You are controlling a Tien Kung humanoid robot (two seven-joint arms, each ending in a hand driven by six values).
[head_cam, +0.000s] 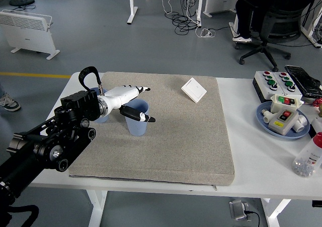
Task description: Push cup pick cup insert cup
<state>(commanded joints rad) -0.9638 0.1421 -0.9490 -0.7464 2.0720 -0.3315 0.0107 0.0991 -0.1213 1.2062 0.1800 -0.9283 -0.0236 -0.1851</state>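
Two blue ribbed cups stand upright on the grey mat [171, 146]. The right cup [137, 123] is near the mat's middle left. The left cup [101, 117] is mostly hidden behind my left wrist, only a bit of its wall showing. My left hand [141, 103] reaches in from the left over the right cup, fingers spread and holding nothing. Its white fingers point right above the cup's rim, and the thumb lies across the cup's front. My right arm is out of view.
A white square switch plate [193, 89] lies at the mat's back right. On the table's right stand a button box [274, 81], a blue plate [265, 121] bearing switches, and a bottle [308, 159]. A seated person in an office chair [266, 20] is far behind.
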